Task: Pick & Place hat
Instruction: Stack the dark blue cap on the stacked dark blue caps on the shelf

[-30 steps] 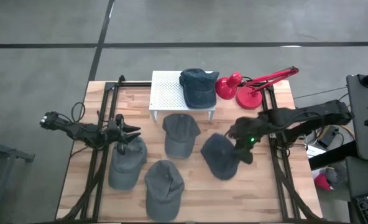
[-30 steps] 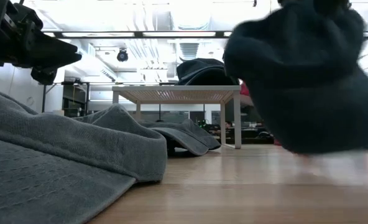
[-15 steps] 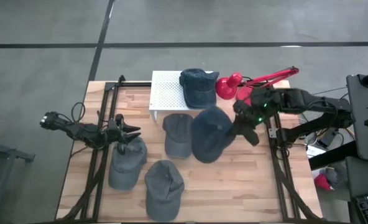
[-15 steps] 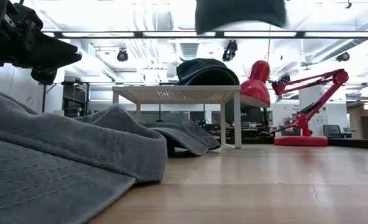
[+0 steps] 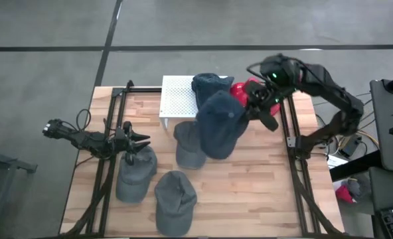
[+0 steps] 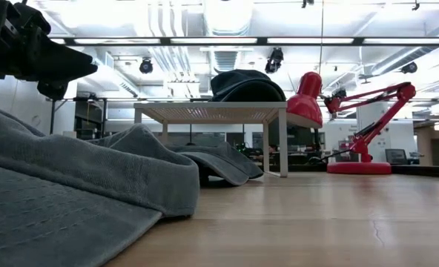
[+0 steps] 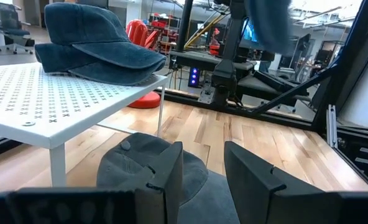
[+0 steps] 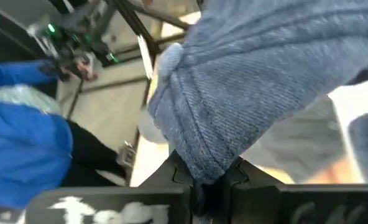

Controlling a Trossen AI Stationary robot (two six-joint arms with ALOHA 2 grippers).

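While right claw (image 5: 257, 106) pinches a hat (image 5: 220, 123) above wooden table (image 5: 263, 192), left claw (image 5: 138, 139) spread, ceiling lights (image 6: 308, 40) overhead

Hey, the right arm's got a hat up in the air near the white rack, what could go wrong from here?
The right claw pinches the carried hat only by a fold of fabric, so it might slip out. The hat hangs low and wide, so it may brush the hat already on the white rack and drag it off. The red lamp sits right beside the claw, so a swing could knock it.
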